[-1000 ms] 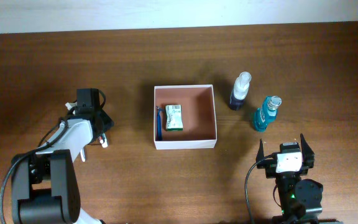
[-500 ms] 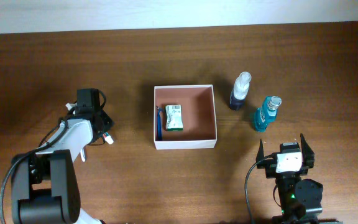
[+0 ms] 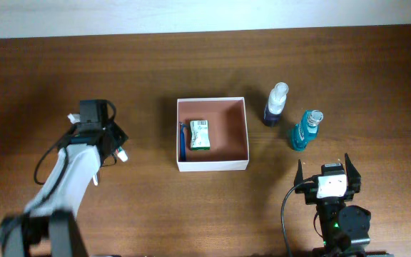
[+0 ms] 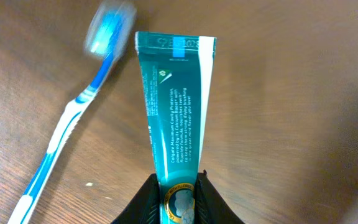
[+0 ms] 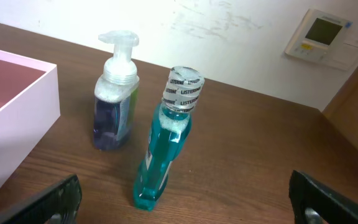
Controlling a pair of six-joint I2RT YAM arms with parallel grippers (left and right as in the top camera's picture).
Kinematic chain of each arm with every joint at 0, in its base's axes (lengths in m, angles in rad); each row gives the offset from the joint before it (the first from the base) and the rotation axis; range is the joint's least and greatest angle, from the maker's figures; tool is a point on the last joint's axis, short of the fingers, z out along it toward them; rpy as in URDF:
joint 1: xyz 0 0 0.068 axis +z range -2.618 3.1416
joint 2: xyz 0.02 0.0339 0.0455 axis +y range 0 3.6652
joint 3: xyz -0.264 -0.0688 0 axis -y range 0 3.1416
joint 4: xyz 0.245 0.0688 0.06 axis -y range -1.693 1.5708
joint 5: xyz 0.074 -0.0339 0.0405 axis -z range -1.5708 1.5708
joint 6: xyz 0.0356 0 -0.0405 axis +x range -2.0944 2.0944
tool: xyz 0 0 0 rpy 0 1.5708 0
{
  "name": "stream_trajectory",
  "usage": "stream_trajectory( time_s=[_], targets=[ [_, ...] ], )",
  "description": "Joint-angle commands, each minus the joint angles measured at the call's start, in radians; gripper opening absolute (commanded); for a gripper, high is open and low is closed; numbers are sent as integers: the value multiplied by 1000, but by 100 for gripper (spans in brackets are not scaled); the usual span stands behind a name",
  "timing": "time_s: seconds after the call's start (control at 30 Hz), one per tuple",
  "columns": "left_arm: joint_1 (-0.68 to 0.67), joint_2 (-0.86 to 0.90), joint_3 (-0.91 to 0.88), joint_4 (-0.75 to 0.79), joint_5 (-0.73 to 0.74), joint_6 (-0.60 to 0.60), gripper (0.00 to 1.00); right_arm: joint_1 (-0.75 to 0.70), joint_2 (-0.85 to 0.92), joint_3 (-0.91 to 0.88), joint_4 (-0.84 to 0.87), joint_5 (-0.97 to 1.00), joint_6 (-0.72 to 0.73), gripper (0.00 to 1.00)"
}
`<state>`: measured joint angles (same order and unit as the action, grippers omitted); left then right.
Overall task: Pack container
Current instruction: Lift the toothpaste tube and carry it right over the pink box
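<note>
Container (image 3: 212,165) sits mid-worktop (image 3: 191,64), holding a green-and-white packet (image 3: 200,134) and a blue item (image 3: 183,141) against its left wall. Left tool (image 4: 179,193), well left of the container, is clamped on one end of a teal toothpaste tube (image 4: 176,106), with a blue-white toothbrush (image 4: 73,134) lying just beside the tube. Right tool (image 3: 324,165), right of the container and nearer the robot, has its jaws spread wide and empty; purple pump bottle (image 3: 275,105) and blue mouthwash bottle (image 3: 305,130) stand just right of the container.
</note>
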<state>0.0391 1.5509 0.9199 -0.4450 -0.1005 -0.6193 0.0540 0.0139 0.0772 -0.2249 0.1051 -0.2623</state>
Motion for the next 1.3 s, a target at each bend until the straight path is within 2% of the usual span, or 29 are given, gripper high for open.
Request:
stream_trajectory(
  time_s=[0.0, 0.13, 0.27, 0.53, 0.73, 0.93, 1.13, 1.27],
  targets=[
    [5, -136, 5, 11, 152, 61, 19, -2, -10, -8, 1, 12, 0, 98],
    [-13, -246, 5, 22, 309, 109, 19, -2, -10, -8, 1, 12, 0, 98],
    [-66, -323, 5, 25, 402, 114, 18, -2, -10, -8, 1, 12, 1, 98],
    [-254, -377, 5, 49, 405, 113, 17, -2, -10, -8, 1, 12, 1, 98],
    [-399, -376, 5, 98, 330, 112, 8, -2, -11, -8, 1, 12, 1, 98],
    [-510, -369, 70, 76, 212, 108, 6, -2, -10, -8, 1, 12, 1, 98],
    [-572, -307, 235, -102, 60, 109, 6, -2, -10, -8, 1, 12, 1, 98],
    [-595, -215, 355, -225, 23, 109, 6, -2, -10, -8, 1, 12, 1, 98]
  ],
)
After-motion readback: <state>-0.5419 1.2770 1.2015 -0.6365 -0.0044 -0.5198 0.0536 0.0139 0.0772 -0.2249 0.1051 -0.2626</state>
